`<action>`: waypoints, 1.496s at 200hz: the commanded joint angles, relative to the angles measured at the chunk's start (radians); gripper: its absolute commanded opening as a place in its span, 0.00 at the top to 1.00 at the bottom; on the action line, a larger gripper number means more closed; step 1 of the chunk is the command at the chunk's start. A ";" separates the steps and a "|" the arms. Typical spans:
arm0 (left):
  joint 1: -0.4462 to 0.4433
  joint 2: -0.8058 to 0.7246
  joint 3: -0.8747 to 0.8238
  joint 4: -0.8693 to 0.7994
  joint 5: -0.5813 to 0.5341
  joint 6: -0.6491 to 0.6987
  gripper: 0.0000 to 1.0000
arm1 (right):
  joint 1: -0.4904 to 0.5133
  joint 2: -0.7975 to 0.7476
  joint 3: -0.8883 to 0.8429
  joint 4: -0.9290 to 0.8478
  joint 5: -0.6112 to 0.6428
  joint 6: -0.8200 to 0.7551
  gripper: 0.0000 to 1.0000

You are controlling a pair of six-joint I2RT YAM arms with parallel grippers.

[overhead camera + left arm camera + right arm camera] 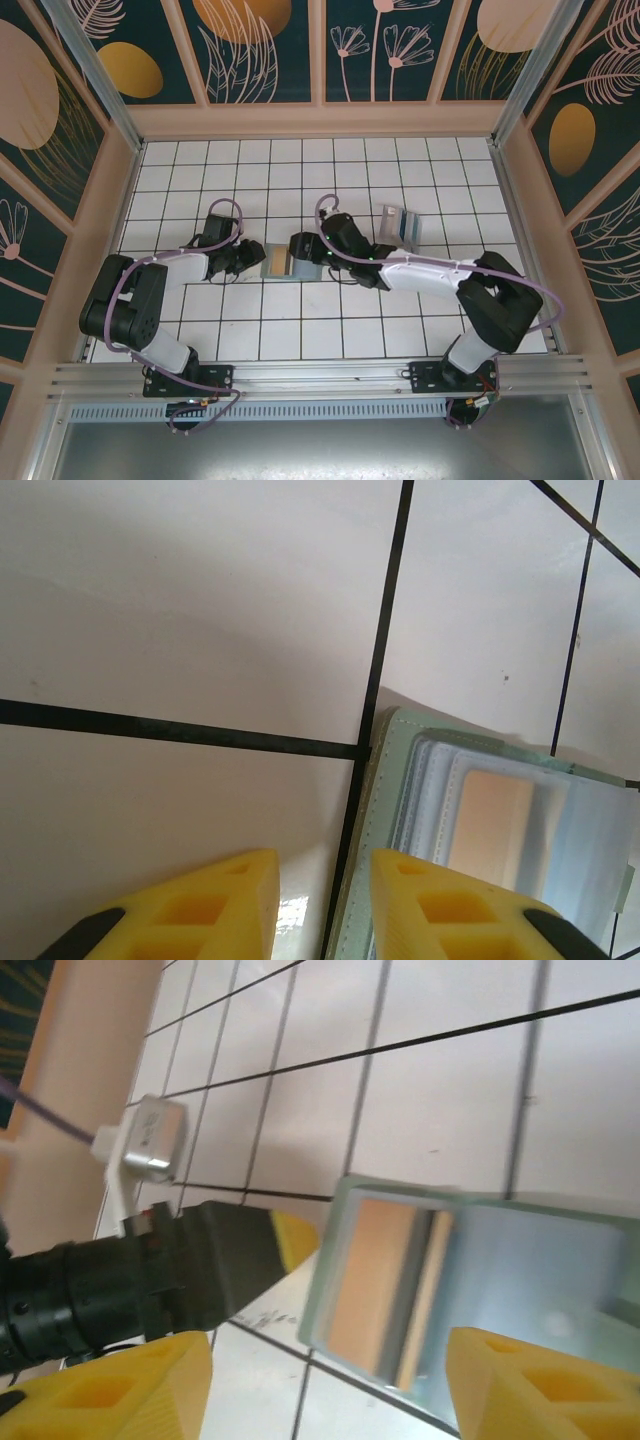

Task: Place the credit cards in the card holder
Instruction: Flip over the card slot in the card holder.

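The sage-green card holder (277, 263) lies open on the white tiled floor between both grippers, its tan-orange inside (385, 1285) facing up. My left gripper (254, 262) is at its left edge and open; in the left wrist view one yellow finger (440, 905) hangs over the holder's stitched edge (395, 780) and the other over bare tile, with the left gripper (325, 905) gripping nothing. My right gripper (298, 254) is open wide above the right half of the holder, which shows between its fingers (330, 1390). The teal credit cards (410, 228) lie further right.
The cards rest in a clear plastic tray (390, 217) at the right of the middle. Wooden walls with leaf panels enclose the floor on three sides. In the right wrist view the left arm's black gripper body (190, 1265) points at the holder.
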 commanded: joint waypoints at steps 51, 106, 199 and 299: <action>-0.006 0.042 0.004 0.014 0.043 -0.003 0.67 | -0.068 0.054 -0.145 0.147 -0.194 0.112 0.29; -0.006 0.040 0.012 0.013 0.046 -0.005 0.67 | -0.077 0.095 -0.125 0.142 -0.231 0.103 0.35; -0.005 0.042 0.005 0.016 0.045 -0.006 0.67 | -0.079 0.157 -0.082 0.125 -0.248 0.080 0.45; -0.005 0.035 0.000 0.019 0.046 -0.010 0.67 | -0.081 0.171 -0.064 0.179 -0.296 0.065 0.52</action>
